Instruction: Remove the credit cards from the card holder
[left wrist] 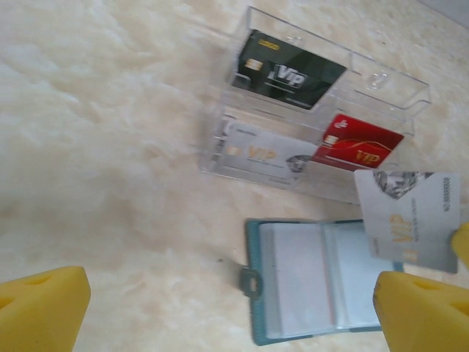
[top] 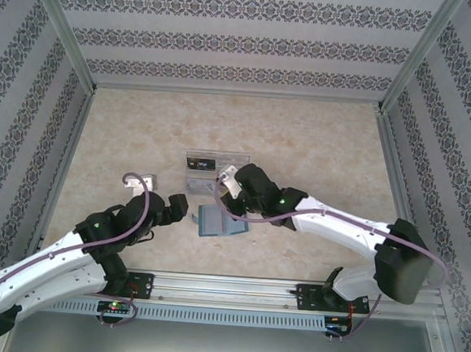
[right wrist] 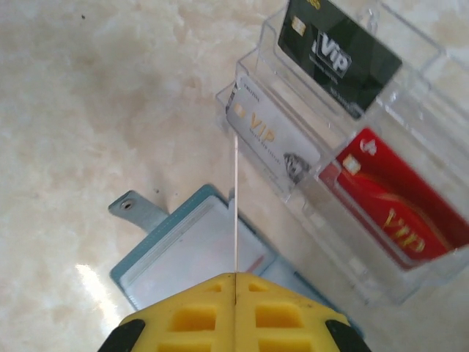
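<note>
Left gripper (left wrist: 233,312): its yellow foam pads (left wrist: 40,308) stand wide apart in the lower corners of the left wrist view. Both are cut off by the frame, with nothing between them.

Right gripper (right wrist: 235,290): pads are pressed together on a silver plastic VIP card (left wrist: 410,220), which shows in the right wrist view as a thin edge-on line.

The teal-blue soft bifold card holder (left wrist: 315,290) lies open on the marbled beige table (left wrist: 110,147), lower centre. Its right part is hidden by that card.

Above it, a clear plastic compartment tray (left wrist: 381,81) carries a black card (left wrist: 289,70), a red card (left wrist: 359,147) and a second silver card (left wrist: 256,150). The small print is unreadable.
</note>
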You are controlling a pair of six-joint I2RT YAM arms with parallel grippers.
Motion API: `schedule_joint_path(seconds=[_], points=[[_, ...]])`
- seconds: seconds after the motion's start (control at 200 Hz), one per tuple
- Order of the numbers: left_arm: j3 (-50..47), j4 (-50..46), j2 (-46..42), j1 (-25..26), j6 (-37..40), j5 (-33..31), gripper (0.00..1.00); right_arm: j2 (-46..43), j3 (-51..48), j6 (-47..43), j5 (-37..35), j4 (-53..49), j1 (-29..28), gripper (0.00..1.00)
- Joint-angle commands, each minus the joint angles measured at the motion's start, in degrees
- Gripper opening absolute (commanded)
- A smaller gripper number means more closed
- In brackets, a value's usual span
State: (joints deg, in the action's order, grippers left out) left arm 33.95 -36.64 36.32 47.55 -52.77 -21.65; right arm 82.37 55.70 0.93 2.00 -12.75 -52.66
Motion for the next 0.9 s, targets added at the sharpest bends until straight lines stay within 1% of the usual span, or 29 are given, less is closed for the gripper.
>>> schedule_joint_path(seconds=[0.0, 0.075, 0.19, 0.3, 0.375, 0.679, 0.894], points=[[-1.16, -5.85, -3.6, -0.09, 0.27, -4.09, 1.0, 3.86, 6.57, -11.15, -2.43, -6.31, -0.59, 0.0], [-1.52, -6.16, -5.95, -0.09, 0.89, -4.53, 1.0, 6.68, 9.37, -14.99, -4.72, -7.22, -0.77, 0.0], [-1.78, -7.86, -8.7, -0.09, 0.77, -6.05, 1.0, 9.73, 12.24, -20.04, -5.73, -8.39, -1.83, 0.0], [-1.83, -8.88, -10.4, -0.09, 1.0, -6.65, 1.0, 12.3, 14.0, -25.49, -8.38, -8.5, -3.77, 0.0], [-1.97, -9.26, -11.02, -0.09, 1.01, -6.76, 1.0, 14.37, 15.98, -28.71, -9.63, -9.38, -4.11, 0.0], [-3.33, -9.77, -11.66, -0.09, -0.27, -6.46, 1.0, 21.89, 22.43, -37.04, -14.36, -10.82, -4.46, 0.0], [-3.52, -10.04, -12.27, -0.02, 0.06, -7.29, 1.0, 26.61, 25.6, -38.37, -14.48, -11.47, -4.46, 0.0]])
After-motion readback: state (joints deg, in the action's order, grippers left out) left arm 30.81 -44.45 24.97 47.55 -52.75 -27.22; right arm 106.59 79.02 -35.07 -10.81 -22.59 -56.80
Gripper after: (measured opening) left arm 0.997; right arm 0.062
